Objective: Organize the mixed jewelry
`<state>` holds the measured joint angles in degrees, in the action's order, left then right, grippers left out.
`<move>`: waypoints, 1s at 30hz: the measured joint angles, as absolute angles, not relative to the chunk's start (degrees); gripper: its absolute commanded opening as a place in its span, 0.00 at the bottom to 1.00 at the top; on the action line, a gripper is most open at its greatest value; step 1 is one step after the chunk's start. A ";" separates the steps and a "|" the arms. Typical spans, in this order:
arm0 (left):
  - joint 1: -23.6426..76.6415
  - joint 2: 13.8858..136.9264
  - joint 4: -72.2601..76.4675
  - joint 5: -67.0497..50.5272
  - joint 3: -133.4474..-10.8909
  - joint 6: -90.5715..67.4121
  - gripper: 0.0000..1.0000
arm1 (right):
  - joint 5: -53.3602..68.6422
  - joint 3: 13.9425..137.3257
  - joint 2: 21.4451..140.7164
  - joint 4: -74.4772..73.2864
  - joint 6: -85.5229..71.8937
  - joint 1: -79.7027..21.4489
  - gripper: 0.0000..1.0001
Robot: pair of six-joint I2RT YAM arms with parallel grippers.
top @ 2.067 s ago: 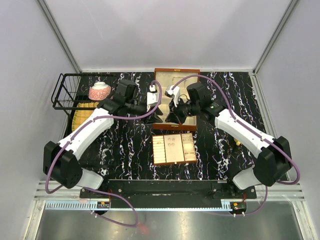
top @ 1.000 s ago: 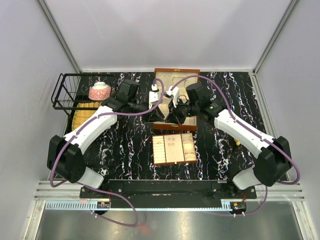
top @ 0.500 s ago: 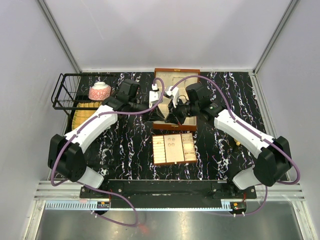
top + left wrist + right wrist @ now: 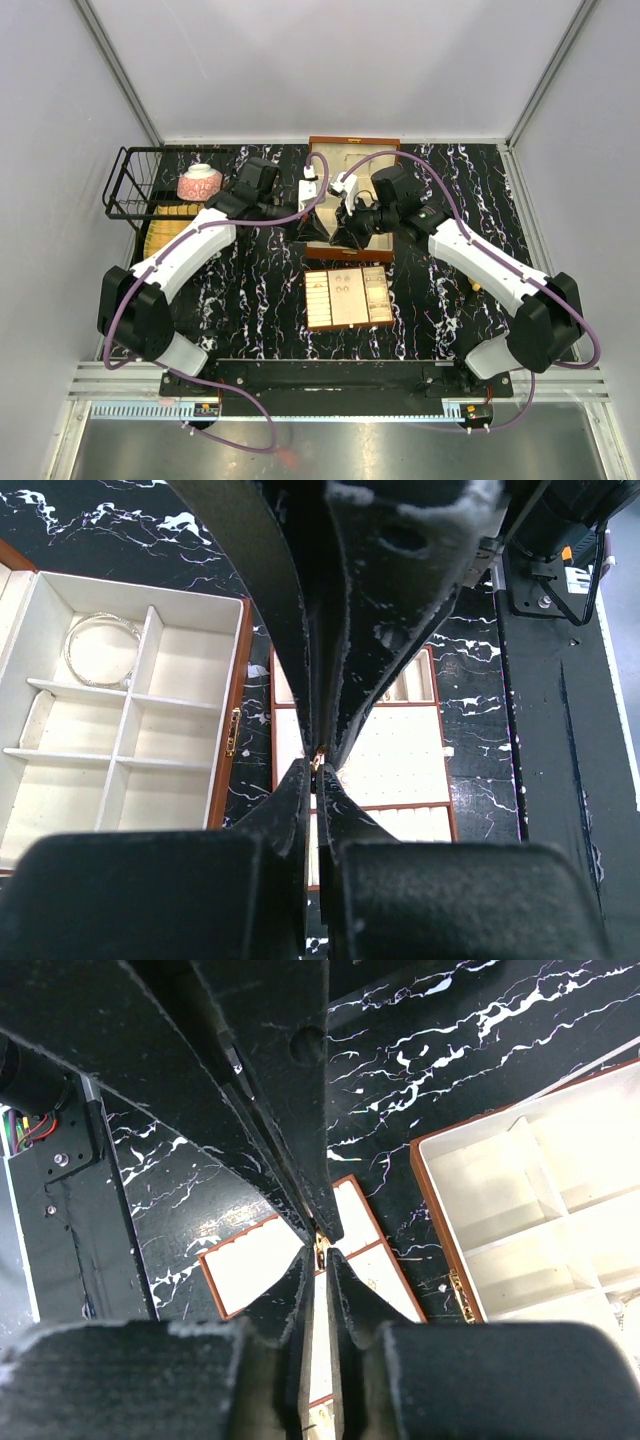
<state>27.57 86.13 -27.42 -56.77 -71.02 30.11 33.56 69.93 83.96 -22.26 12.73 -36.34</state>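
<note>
Gold, and barely more than a speck: the gold piece (image 4: 317, 763) sits exactly where the fingertips of your two hands meet, up in the air over the bench (image 4: 250, 290). Your left hand (image 4: 317, 777) has its fingers pressed together on it. Your right hand (image 4: 318, 1256) has its fingers almost together at the same spot, and you cannot tell whether they grip it too. This looks like a pass from one hand to the other.

A pale bangle (image 4: 100, 650) lies in one compartment of the brown box (image 4: 353, 140) at the middle of the far edge; the padded tray (image 4: 405, 765) lies toward mid-bench.

Next, make sure only one hand owns the piece before they part, then carry it down to a slot.
</note>
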 measured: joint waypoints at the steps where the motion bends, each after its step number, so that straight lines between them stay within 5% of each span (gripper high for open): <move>1: 27.51 86.21 -27.44 -56.77 -71.09 29.91 0.00 | 33.52 69.93 83.96 -22.24 12.84 -36.34 0.25; 8: 25.98 86.35 -26.85 -56.80 -71.20 28.29 0.00 | 32.01 69.71 83.48 -22.33 13.65 -36.45 0.33; 30: 27.66 79.55 -21.02 -43.97 -53.69 28.45 0.00 | 18.76 68.88 78.48 -22.17 18.98 -32.23 0.27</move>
<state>27.66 79.55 -21.02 -43.97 -53.69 28.45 18.76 68.88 78.48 -22.17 18.98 -32.23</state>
